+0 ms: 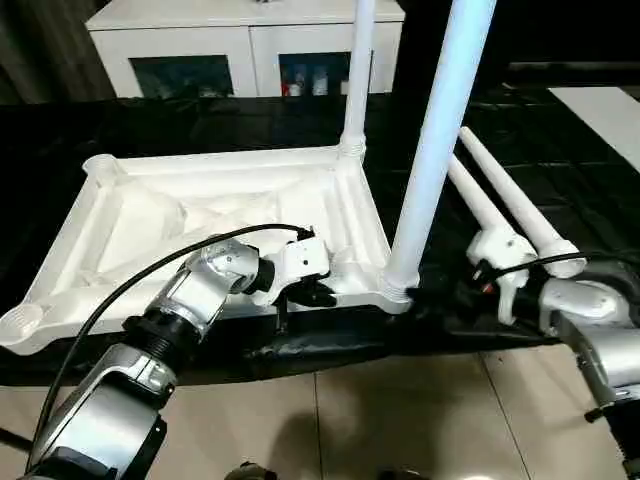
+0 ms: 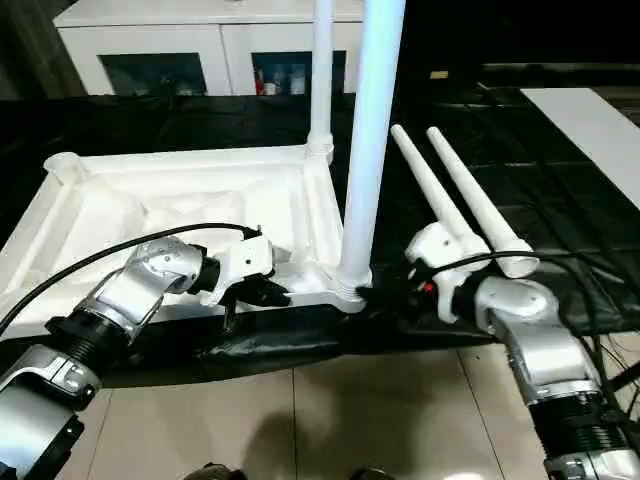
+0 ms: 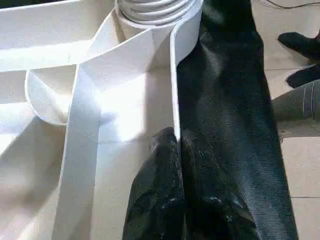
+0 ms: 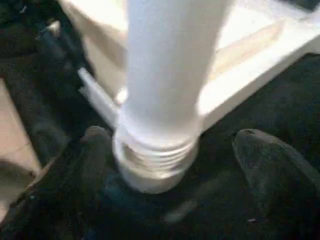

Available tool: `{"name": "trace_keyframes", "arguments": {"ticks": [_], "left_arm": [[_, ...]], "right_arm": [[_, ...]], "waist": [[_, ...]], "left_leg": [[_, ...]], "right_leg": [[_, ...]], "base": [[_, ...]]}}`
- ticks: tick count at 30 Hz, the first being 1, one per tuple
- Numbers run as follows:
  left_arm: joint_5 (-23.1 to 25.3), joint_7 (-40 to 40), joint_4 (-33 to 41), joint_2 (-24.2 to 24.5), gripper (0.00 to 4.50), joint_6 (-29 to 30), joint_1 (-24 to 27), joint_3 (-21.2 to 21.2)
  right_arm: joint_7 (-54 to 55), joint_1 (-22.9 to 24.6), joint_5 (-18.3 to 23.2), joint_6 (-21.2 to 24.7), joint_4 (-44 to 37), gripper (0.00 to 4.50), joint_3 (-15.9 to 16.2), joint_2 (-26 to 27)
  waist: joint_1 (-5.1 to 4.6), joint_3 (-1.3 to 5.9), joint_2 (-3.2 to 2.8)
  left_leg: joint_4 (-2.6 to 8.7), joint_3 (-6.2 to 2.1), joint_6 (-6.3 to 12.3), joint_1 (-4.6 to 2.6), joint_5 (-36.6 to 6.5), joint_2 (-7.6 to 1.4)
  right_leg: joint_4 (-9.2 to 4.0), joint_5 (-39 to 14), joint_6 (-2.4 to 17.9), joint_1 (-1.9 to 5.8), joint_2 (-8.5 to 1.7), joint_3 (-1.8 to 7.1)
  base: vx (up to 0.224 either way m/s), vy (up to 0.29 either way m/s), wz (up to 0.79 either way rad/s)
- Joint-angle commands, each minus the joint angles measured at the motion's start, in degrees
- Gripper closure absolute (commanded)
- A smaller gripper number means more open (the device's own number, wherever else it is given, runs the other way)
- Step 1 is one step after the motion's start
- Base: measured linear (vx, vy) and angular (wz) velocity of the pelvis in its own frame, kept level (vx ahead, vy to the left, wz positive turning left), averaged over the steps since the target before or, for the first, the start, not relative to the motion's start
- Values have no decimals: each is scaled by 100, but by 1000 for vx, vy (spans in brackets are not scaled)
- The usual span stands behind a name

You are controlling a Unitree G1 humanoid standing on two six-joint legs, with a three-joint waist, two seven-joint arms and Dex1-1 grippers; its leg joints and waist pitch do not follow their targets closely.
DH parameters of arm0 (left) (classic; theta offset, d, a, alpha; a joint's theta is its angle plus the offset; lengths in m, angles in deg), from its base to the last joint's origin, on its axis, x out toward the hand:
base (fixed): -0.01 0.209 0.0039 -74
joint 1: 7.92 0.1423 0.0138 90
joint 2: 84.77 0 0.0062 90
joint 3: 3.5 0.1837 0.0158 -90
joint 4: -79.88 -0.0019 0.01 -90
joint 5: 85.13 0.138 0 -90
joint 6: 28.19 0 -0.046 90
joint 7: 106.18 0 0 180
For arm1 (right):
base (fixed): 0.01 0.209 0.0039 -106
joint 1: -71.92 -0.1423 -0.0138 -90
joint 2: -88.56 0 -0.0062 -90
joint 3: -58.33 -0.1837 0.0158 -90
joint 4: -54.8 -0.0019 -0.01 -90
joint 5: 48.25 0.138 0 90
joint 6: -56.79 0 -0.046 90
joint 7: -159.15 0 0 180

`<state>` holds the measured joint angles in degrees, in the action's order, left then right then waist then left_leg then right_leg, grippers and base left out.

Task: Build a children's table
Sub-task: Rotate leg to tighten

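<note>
**Left gripper pinched on the rim, right one wide at the near leg**

Left gripper [image 3: 176, 150] of mine has its two black fingers pressed together on the thin near rim of the tabletop [image 1: 200, 215], close to the near right corner. In the left wrist view the rim wall runs straight between the fingertips, and the ribbed corner socket is just beyond them.

My right gripper [image 4: 167, 150] stands wide. Its fingers [image 4: 272, 165] are on both sides of the threaded base of the near leg [image 1: 440, 140], apart from it, not touching as far as I can see.

This near leg stands upright in the near right corner socket. A second leg [image 1: 358, 70] stands upright in the far right socket. Two other legs [image 1: 510, 205] lie side by side on the black sheet [image 1: 560, 150] to the right of the tabletop, near my right wrist.

The tabletop lies upside down on the black sheet, ribs upward, its near edge close to the sheet's edge. The two left sockets have no leg. Beyond the sheet is a white cabinet [image 1: 240, 30], and below the near edge I see a tiled floor [image 1: 400, 410].
</note>
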<state>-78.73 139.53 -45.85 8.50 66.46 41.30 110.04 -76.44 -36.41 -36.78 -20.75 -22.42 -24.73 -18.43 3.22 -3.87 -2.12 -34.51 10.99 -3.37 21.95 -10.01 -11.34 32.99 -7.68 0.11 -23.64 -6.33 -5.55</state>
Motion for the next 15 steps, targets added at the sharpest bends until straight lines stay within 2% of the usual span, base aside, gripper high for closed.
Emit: {"name": "trace_keyframes", "arguments": {"ticks": [1, 4, 8, 9, 12, 13, 15], "left_arm": [[60, 104, 175, 36, 450, -46, 7, 101], [59, 128, 199, 47, 450, -48, 6, 101], [68, 133, 227, 43, 450, -45, 21, 115], [70, 130, 247, 26, 450, -39, 35, 119], [72, 127, 259, 16, 450, -33, 44, 122], [74, 119, 270, 6, 450, -26, 53, 124], [76, 113, 280, 4, 450, -21, 64, 125]], "right_arm": [[-191, -196, -180, -87, 169, 17, 183, -102], [-71, -415, -320, -272, 503, 17, 245, 12], [65, -662, -278, -406, 811, 17, 155, 241], [88, -790, -208, -440, 957, 17, 124, 379], [60, -842, -194, -459, 1033, 17, 120, 432], [-6, -892, -218, -498, 1145, 17, 158, 461], [-77, -937, -288, -588, 1301, 17, 227, 470]], "waist": [[-12, 429, 106], [-19, 441, 110], [0, 467, 109], [-7, 478, 135], [11, 484, 111], [16, 488, 132], [20, 495, 121]], "left_leg": [[442, -105, 242, -127, -2013, -157], [428, -94, 270, -111, -1854, -152], [412, -81, 344, -96, -1608, -160], [409, -74, 365, -84, -1547, -162], [408, -69, 380, -97, -1459, -173], [406, -65, 393, -90, -1414, -173], [401, -59, 408, -90, -1380, -173]], "right_leg": [[-503, -2971, 825, 250, -248, 189], [-481, -2816, 883, 246, -242, 200], [-421, -2428, 1020, 268, -238, 216], [-400, -2286, 1079, 272, -230, 215], [-370, -2075, 1170, 271, -223, 223], [-350, -1963, 1219, 282, -223, 228], [-332, -1872, 1269, 289, -226, 228]], "base": [[0, 0, 0], [0, 0, 0], [0, 0, 0], [0, 0, 0], [0, 0, 0], [0, 0, 0], [0, 0, 0]]}}
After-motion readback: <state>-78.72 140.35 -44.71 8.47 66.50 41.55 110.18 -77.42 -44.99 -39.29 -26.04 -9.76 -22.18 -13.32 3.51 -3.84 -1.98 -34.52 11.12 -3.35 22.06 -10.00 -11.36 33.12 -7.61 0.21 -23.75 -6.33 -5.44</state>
